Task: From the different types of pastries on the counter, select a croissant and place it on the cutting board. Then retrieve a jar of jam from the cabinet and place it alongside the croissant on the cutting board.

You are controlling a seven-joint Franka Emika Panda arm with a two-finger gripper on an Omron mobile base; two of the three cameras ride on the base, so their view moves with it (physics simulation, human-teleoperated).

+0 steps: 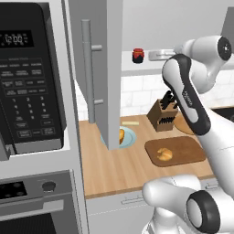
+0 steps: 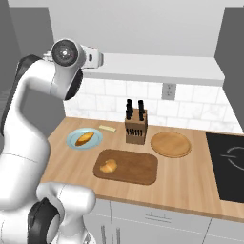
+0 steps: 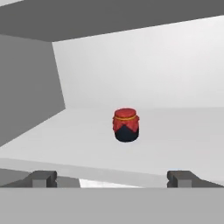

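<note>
The jar of jam (image 3: 126, 125) stands upright mid-shelf in the open cabinet (image 1: 109, 68), well back from the front edge; my gripper (image 3: 112, 178) faces it, jaws spread wide, holding nothing.

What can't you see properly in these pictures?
- Pastry on the blue plate: in the left base view the open cabinet door hides most of it.
- Round wooden disc: in the left base view the arm covers most of it.
- Stovetop: cut off by the right edge of the right base view.
- Microwave buttons: labels too small to read.
- Jam jar: its label, if any, is too small to tell.
</note>
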